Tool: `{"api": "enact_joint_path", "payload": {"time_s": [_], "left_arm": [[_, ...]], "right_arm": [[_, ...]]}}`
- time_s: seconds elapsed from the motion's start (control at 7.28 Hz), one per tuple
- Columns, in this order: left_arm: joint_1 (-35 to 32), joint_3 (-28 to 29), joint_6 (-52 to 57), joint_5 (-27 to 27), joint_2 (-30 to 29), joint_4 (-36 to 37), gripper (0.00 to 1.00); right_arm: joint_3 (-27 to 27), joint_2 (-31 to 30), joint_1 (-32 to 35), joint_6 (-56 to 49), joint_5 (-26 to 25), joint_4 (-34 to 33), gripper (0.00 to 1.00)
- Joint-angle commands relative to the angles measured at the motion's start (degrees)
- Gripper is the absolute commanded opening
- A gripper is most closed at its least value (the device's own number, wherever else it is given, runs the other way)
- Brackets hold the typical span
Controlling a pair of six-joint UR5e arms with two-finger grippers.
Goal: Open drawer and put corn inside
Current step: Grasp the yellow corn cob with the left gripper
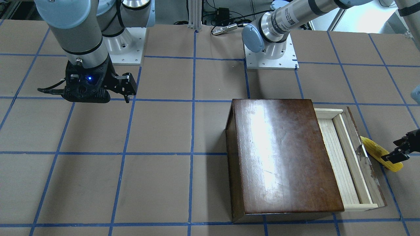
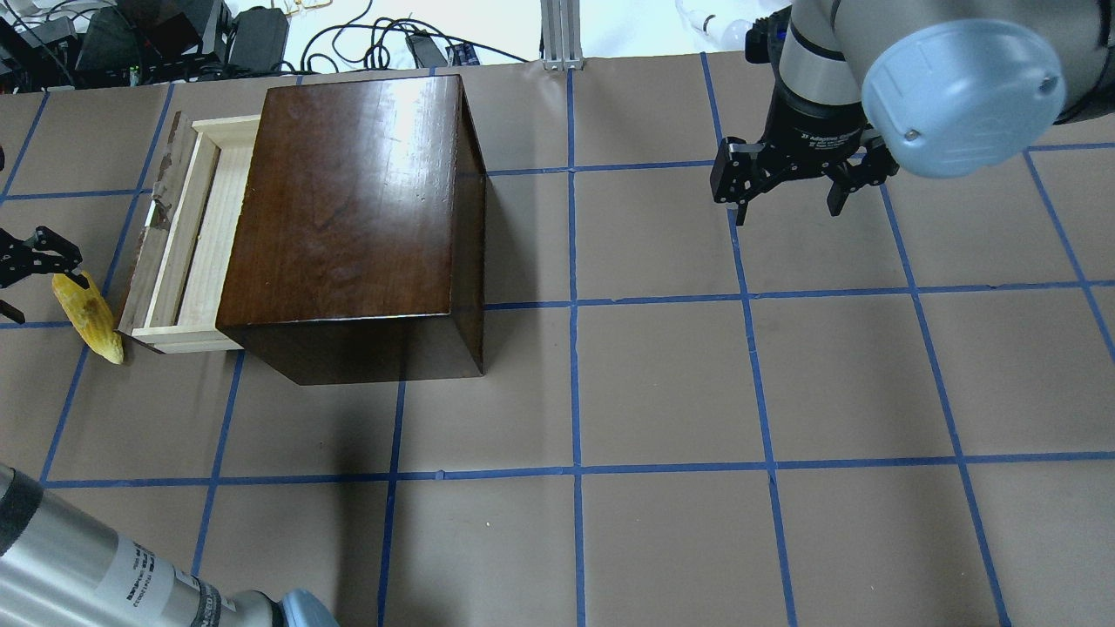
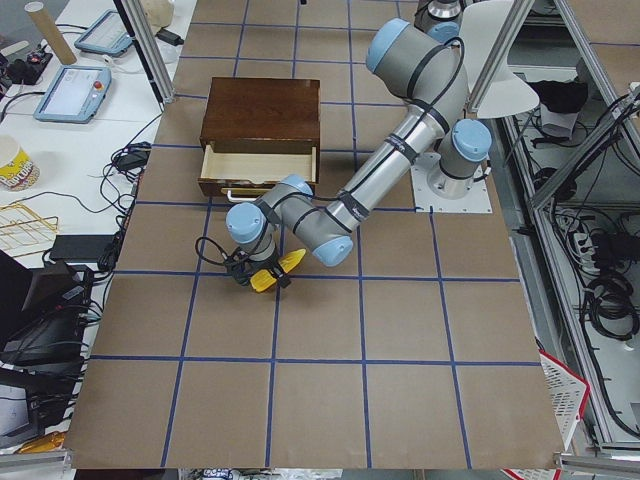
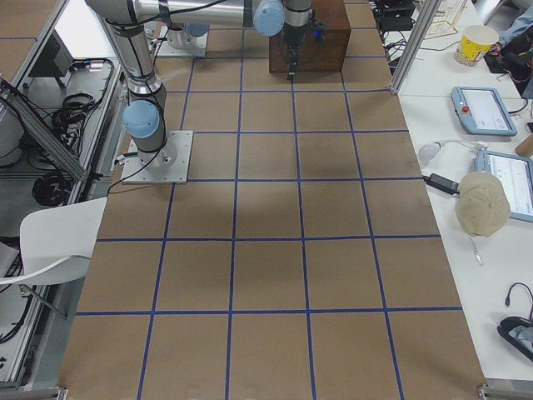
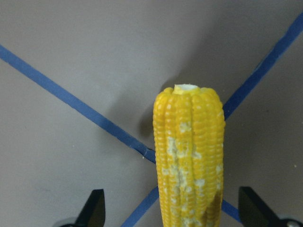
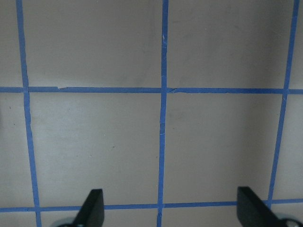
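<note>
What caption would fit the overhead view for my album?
Drawer pulled open; left gripper, open, straddles the yellow corn lying beside it; right gripper hangs open far away.

The brown table (image 2: 836, 383) has blue tape lines (image 2: 576, 383) making squares. A white chair (image 4: 58, 229) stands lower left in the right-side view.

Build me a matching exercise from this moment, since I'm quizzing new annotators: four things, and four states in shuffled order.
Things:
1. drawer
2. corn
3. left gripper
4. right gripper

States:
A. open above bare table
B. outside the drawer, beside its front panel
C. pulled partly out of the box
D. open, fingers either side of the corn

Pairs: 1-C; 2-B; 3-D; 4-A
</note>
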Motion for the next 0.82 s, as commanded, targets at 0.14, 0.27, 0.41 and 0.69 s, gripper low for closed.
{"api": "enact_joint_path", "payload": {"time_s": [0.14, 0.27, 0.41, 0.69], "left_arm": [[-0.2, 0.2, -2.0, -0.4, -1.4, 0.2, 0.85], [-0.3, 0.2, -2.4, -0.5, -1.7, 0.5, 0.65], [-0.2, 0.4, -2.4, -1.1, -1.8, 0.5, 0.38], [-0.5, 0.7, -1.2, -2.2, -1.2, 0.5, 0.00]], "right_arm": [[0.0, 0.0, 0.0, 0.0, 0.0, 0.0, 1.00], [0.0, 0.0, 0.0, 0.0, 0.0, 0.0, 1.00], [0.0, 0.0, 0.0, 0.0, 0.0, 0.0, 1.00], [0.0, 0.0, 0.0, 0.0, 0.0, 0.1, 1.00]]}}
